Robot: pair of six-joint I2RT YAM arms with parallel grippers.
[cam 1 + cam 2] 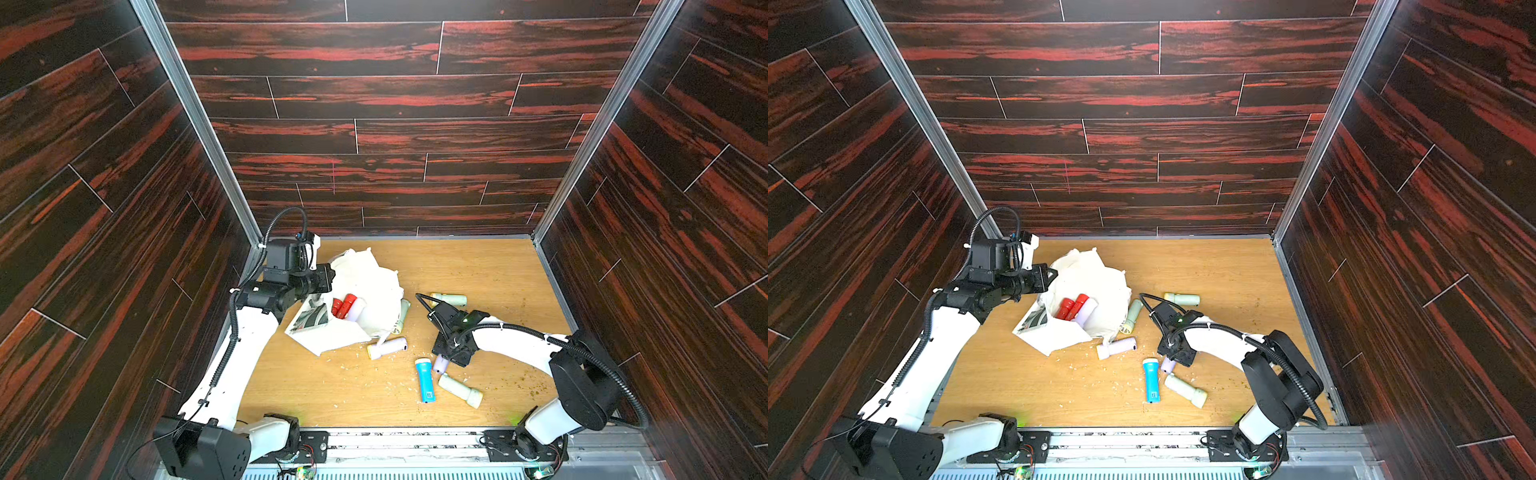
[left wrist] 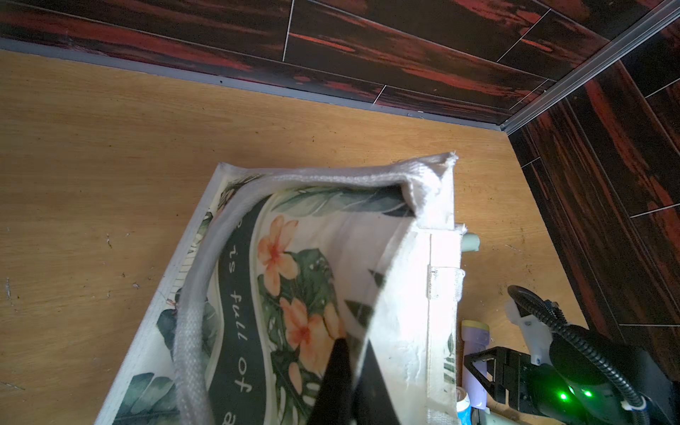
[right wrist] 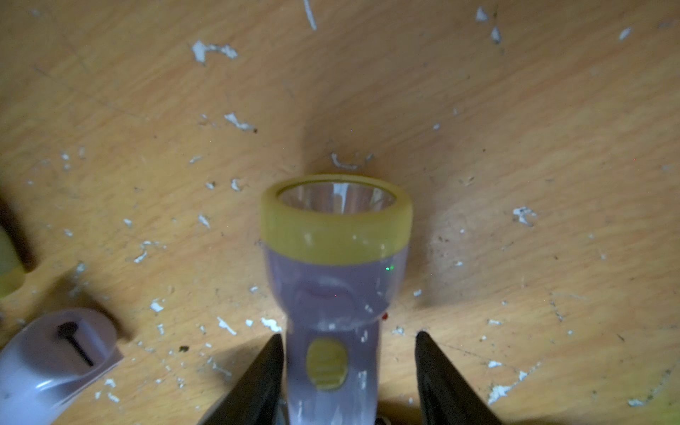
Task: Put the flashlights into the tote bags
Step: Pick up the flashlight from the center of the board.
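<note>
The left gripper (image 2: 354,349) is pinching the rim of the off-white cloth tote bag with a printed side (image 2: 404,294). Its black jaws are pressing together on the fabric and holding the bag's mouth lifted open. Inside the bag, two red plastic flashlights (image 1: 343,306) are lying side by side.

The right gripper (image 3: 349,335) is hanging low over the wooden tabletop (image 1: 478,266), well apart from the bag on the side away from the left gripper. It is straddling the slim body of a lavender plastic flashlight with a yellow head ring (image 3: 333,287). Its jaws are standing apart: one is touching the flashlight's side and the other is showing a gap, so the flashlight is lying on the wood unclamped.

A second lavender flashlight (image 1: 388,348) is lying just beside the bag, and a bright blue plastic flashlight (image 1: 424,380) is lying farther from it.
</note>
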